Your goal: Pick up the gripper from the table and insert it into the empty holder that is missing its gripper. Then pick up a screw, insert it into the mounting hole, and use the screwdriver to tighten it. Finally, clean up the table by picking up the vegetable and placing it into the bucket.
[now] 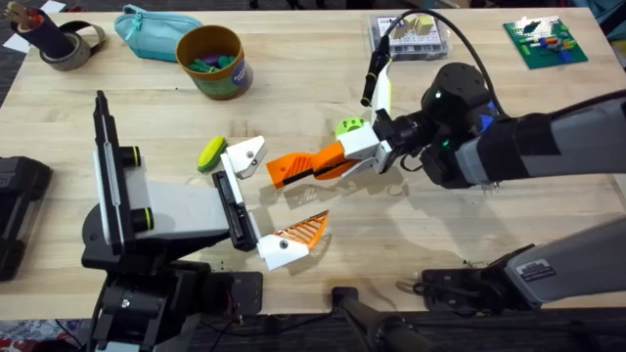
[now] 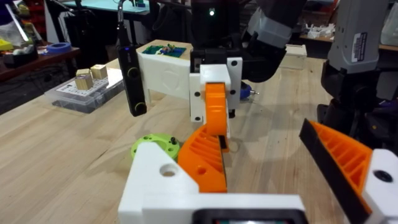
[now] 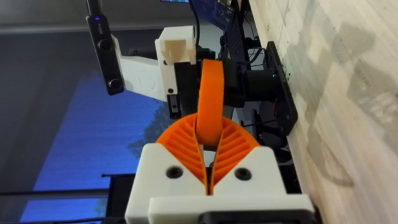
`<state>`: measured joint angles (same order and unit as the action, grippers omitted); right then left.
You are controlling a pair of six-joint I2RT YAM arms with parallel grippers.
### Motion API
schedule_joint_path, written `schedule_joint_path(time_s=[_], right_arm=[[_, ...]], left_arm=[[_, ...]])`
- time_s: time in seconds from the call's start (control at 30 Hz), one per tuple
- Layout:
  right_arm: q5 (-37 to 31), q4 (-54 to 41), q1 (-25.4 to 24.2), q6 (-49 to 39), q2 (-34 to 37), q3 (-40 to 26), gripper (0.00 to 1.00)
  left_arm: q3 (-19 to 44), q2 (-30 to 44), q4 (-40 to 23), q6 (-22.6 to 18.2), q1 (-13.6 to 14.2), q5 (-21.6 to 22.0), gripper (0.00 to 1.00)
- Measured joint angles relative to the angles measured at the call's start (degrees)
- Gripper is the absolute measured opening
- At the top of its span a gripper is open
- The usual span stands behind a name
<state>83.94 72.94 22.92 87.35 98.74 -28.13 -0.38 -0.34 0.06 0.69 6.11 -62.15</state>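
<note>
The gripper, a flat orange ribbed finger [image 1: 291, 169], is held out sideways above the table with my right gripper [image 1: 331, 162] shut on it; its own wrist view shows the orange pads [image 3: 186, 149] clamped on the finger [image 3: 210, 93]. The free end lies close beside the empty holder [image 1: 250, 155], a white wedge with a dark hole [image 2: 163, 180]; whether they touch I cannot tell. My left gripper [image 1: 282, 196] stands open, its other white mount carrying an orange finger [image 1: 293, 238]. A yellow-green vegetable [image 1: 210, 154] lies just left of the holder. The mustard bucket [image 1: 213, 61] stands at the back.
A round lime-green piece [image 1: 347, 127] lies by the right gripper. At the back are a teal pouch [image 1: 156, 31], a tape roll [image 1: 64, 44], a clear box of blocks [image 1: 409, 34] and a green board [image 1: 545, 41]. A black case [image 1: 20, 210] sits at the left edge.
</note>
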Motion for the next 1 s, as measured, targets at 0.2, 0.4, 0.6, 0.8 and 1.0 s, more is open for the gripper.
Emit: schedule_joint_path(time_s=[0.2, 0.4, 0.6, 0.8, 1.0], right_arm=[[0.27, -0.76, 0.0, 0.07, -0.09, 0.18, 0.017], [1.07, 0.55, 0.0, 0.02, -0.09, 0.18, 0.016], [1.26, 8.84, 0.0, 1.77, -0.09, 0.21, 0.016], [1.46, 14.59, 0.0, 5.99, -0.07, 0.21, 0.017], [1.46, 14.78, 0.19, 7.75, -0.09, 0.21, 0.017]], left_arm=[[0.63, 0.33, -0.72, 0.13, 0.02, 0.26, 0.987], [0.63, 0.33, -0.72, 0.15, 0.02, 0.26, 0.988], [0.63, 0.33, -0.72, 0.15, 0.02, 0.26, 0.987], [0.63, 0.33, -0.72, 0.15, 0.02, 0.26, 0.987], [0.63, 0.33, -0.72, 0.15, 0.02, 0.26, 0.986]])
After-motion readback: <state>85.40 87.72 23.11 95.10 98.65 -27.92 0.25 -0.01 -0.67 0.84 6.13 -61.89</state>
